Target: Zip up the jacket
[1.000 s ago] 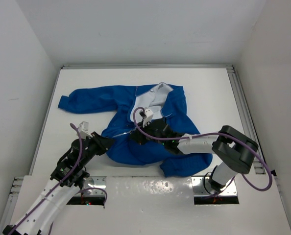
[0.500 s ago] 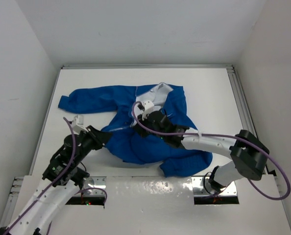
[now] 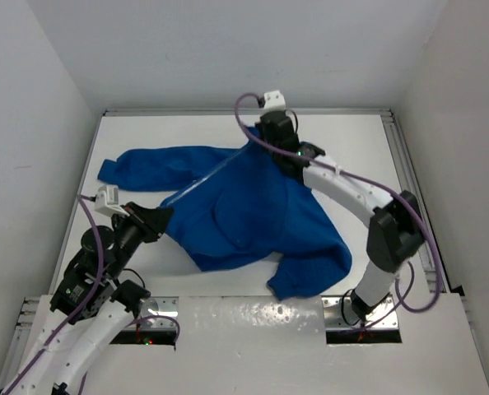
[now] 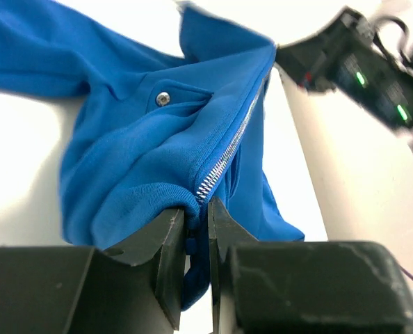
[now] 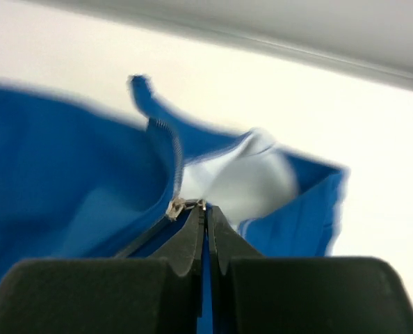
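Pulling the slider (image 5: 175,207) up the last stretch calls for a taut zipper (image 4: 227,149). Left fingers (image 4: 168,257) clamp the hem (image 4: 151,202) of the jacket (image 3: 253,214) at centre-left of the bench (image 3: 146,132). Right fingers (image 5: 189,240) pinch shut on the slider, upper centre.

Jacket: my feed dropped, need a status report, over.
Left tool shut on jacket hem at zipper's foot. Right tool shut on zipper pull, just below exposed white lining. Nothing blocking seen.
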You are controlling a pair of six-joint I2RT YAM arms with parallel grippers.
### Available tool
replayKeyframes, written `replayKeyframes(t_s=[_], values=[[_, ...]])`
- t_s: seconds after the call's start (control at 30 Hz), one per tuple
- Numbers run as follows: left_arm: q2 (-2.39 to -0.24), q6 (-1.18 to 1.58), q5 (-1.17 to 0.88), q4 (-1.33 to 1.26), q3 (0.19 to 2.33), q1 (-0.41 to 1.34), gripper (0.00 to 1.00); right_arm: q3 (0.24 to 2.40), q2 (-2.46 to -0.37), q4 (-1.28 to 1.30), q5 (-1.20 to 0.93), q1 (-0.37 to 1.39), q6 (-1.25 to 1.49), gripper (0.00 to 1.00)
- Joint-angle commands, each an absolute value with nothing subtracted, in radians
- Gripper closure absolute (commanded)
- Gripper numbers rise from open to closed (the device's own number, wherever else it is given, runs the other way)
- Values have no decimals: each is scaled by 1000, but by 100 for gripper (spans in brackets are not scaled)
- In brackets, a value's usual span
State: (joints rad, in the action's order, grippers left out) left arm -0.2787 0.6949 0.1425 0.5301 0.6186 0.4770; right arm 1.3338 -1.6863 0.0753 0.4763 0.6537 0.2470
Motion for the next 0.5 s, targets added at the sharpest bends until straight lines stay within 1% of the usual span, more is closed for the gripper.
replayKeyframes(t_s=[0.0,0.07,0.17,0.27,0.33,0.4,0.47], values=[[-224,650,242,555,730,476,100,1555,-1790,118,741,505,153,100],[-200,635,299,609,770,476,100,1702,-1886,168,767,424,184,100],[-167,620,383,699,811,477,100,1820,-1949,265,808,329,267,100],[-153,615,469,765,853,476,100,1850,-1951,276,833,264,328,100],[-149,609,498,802,868,477,100,1884,-1950,330,819,232,380,100],[-137,598,518,796,868,477,100,1861,-1910,324,801,196,405,100],[-137,606,500,798,855,480,100,1790,-1870,282,793,180,400,100]])
